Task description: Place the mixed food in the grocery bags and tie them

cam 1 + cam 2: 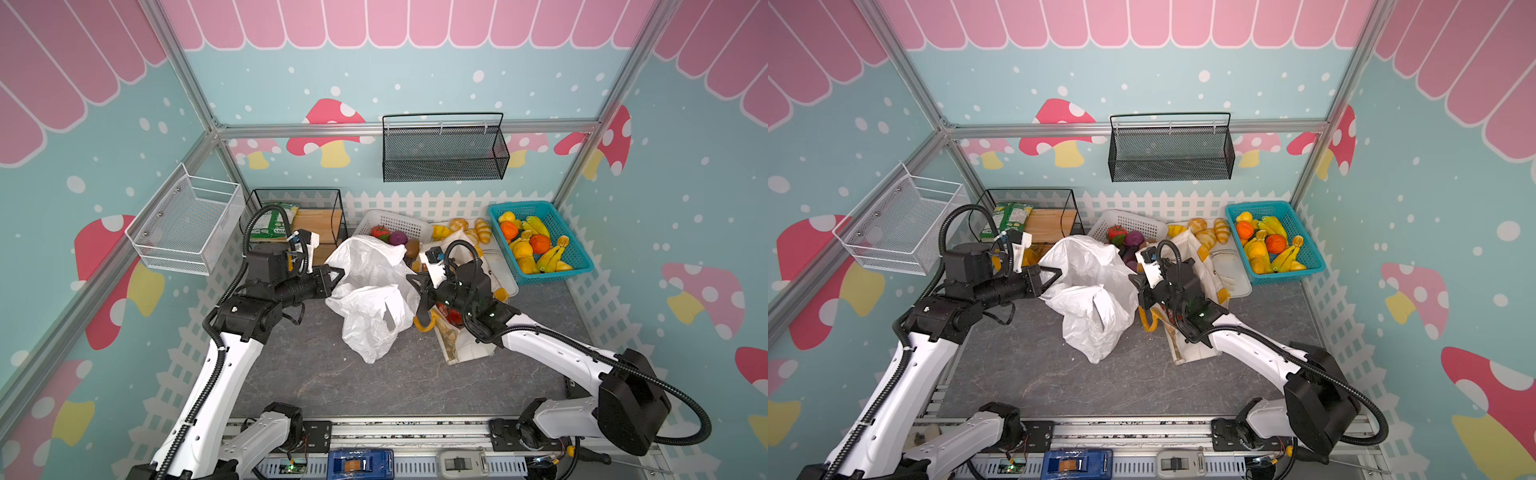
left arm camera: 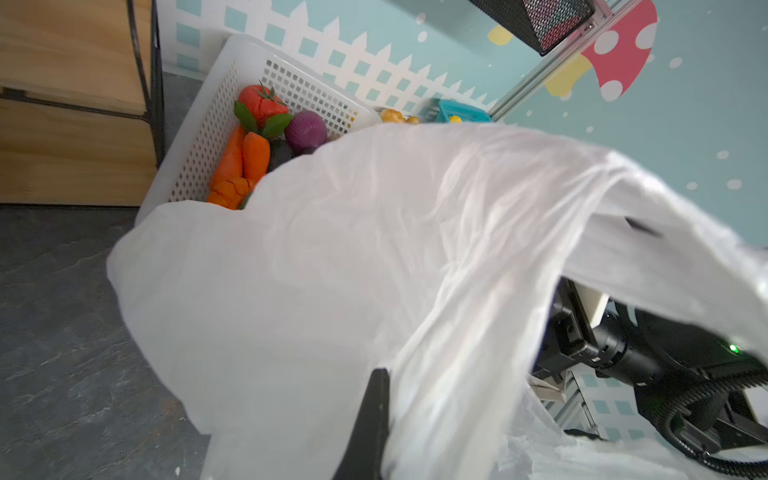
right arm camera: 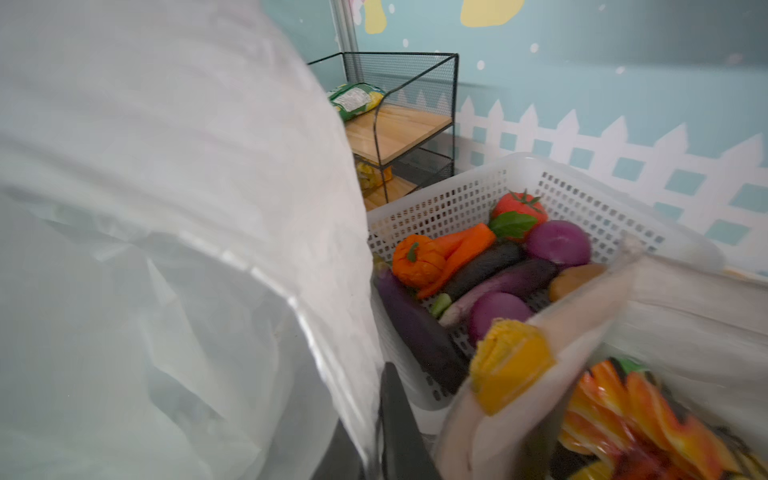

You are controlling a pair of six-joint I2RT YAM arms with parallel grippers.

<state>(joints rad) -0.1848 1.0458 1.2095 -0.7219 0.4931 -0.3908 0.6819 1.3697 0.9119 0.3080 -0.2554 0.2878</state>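
One plastic bag (image 1: 374, 307), one canvas tote (image 1: 471, 351), one white produce basket (image 1: 395, 222), one teal fruit basket (image 1: 552, 275), one wire shelf (image 1: 320, 222)

Both arms reach inward, left pincer (image 1: 338, 276) closed, facing right pincer (image 1: 417, 295).

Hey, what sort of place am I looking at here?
Probably a robot training cell dressed as a toy grocery stall: mushroom-and-picket-fence walls, a teal basket of toy fruit, a white basket of toy vegetables, two robot arms at a white plastic bag.
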